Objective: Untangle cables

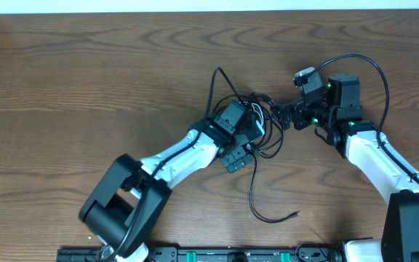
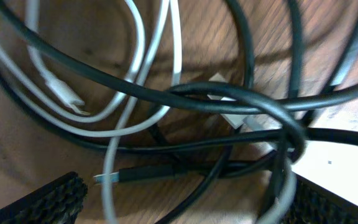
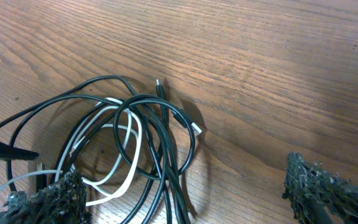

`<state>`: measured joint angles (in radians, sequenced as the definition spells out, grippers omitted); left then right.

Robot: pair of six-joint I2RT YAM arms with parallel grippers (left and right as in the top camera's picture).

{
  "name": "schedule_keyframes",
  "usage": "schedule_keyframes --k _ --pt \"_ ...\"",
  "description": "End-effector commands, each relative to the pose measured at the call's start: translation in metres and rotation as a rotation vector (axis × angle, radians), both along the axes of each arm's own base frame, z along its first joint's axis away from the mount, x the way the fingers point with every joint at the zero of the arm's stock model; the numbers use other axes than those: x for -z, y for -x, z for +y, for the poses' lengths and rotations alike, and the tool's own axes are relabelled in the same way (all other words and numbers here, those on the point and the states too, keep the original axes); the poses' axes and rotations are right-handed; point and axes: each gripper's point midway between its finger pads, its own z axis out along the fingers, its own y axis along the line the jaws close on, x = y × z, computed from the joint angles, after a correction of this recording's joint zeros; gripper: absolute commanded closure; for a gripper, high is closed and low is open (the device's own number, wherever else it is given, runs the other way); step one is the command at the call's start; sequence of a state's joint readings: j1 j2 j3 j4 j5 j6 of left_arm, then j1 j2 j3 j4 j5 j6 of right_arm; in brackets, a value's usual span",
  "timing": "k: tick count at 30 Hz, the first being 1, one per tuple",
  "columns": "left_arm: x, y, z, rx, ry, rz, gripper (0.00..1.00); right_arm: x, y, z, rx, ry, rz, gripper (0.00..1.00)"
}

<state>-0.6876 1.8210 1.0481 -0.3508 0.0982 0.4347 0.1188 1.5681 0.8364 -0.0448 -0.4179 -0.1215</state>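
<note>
Table [image 1: 86,73]: dark brown top with a strong wood grain.

Lying on it are the cables [image 3: 166,162], gathered in one tangled heap near the middle. Most are thin black cords, looped over and through one another. One white cable [image 2: 140,34] threads through the black loops, crossing under and over them.

A black tail [image 1: 252,191] runs out of the heap toward the near edge and curves to a small plug end [image 1: 295,214] that lies flat on the wood. A black loop [image 1: 217,76] juts out on the far side. A small black plug [image 3: 159,84] sits at the heap's rim.
</note>
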Motion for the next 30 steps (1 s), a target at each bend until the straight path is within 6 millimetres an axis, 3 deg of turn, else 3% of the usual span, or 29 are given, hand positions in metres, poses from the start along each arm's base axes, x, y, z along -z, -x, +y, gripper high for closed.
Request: schedule_keyframes --k 1,14,17,20,21,30 --pt "0.017 -0.001 0.006 -0.012 -0.045 0.007 0.03 -0.012 -0.004 -0.001 -0.004 0.006 -0.037 0.01" --pt "0.004 -0.03 -0.018 -0.053 0.073 -0.105 0.0 -0.011 -0.004 -0.001 -0.004 0.006 -0.033 0.01" --pt "0.002 -0.032 -0.02 -0.079 0.091 -0.106 0.2 -0.011 -0.003 -0.001 -0.005 0.006 -0.03 0.01" --pt "0.002 -0.031 -0.02 -0.105 0.102 -0.096 0.79 -0.009 -0.002 -0.001 -0.005 0.007 -0.022 0.01" --pt "0.002 -0.032 -0.02 -0.116 0.106 -0.093 0.89 -0.009 -0.002 -0.001 -0.005 0.007 -0.022 0.01" --pt "-0.01 -0.038 -0.025 -0.132 0.138 -0.114 0.92 -0.007 0.0 -0.002 -0.005 0.009 -0.008 0.01"
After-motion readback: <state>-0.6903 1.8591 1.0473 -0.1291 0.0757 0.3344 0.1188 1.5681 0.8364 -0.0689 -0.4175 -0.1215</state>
